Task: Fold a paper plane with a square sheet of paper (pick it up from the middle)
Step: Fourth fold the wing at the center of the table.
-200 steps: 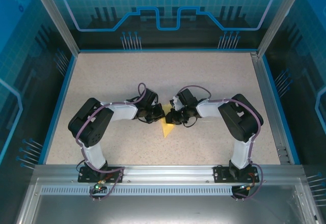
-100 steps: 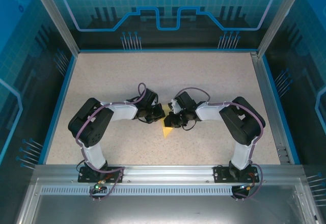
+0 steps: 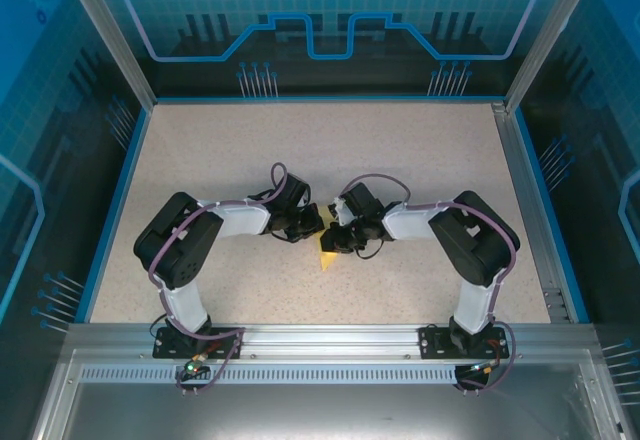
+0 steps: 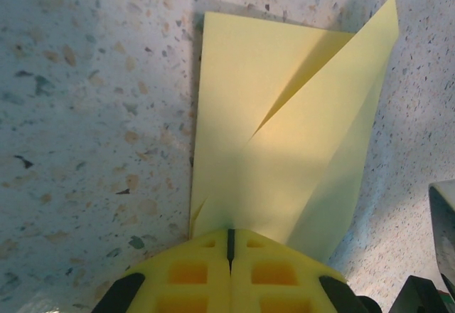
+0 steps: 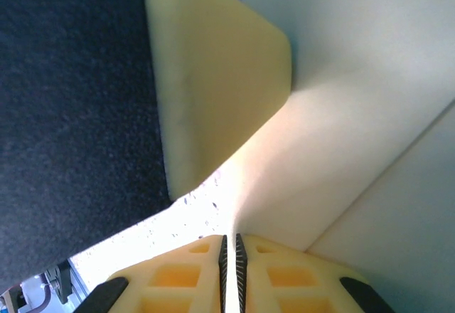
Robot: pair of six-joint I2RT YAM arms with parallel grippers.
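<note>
The square sheet of paper (image 3: 327,259) is pale yellow and partly folded, and a small corner of it pokes out below the two grippers at the table's middle. In the left wrist view the paper (image 4: 284,135) lies on the speckled table with a diagonal flap folded over. My left gripper (image 4: 229,233) is shut on its near edge. My right gripper (image 5: 229,240) is slightly open at the paper (image 5: 355,135), with a thin layer running between its pads. The two grippers meet tip to tip, left gripper (image 3: 312,228) and right gripper (image 3: 328,240). A pale finger (image 5: 213,78) of the left gripper sits close ahead.
The speckled table (image 3: 420,160) is bounded by a blue rim and transparent walls on three sides. A metal rail (image 3: 330,345) carrying both arm bases runs along the near edge. Both arms are bent inward, elbows out to the sides.
The right gripper has crept slightly toward the near edge, over the paper, so less yellow shows beneath the grippers. The left arm has stayed put.
</note>
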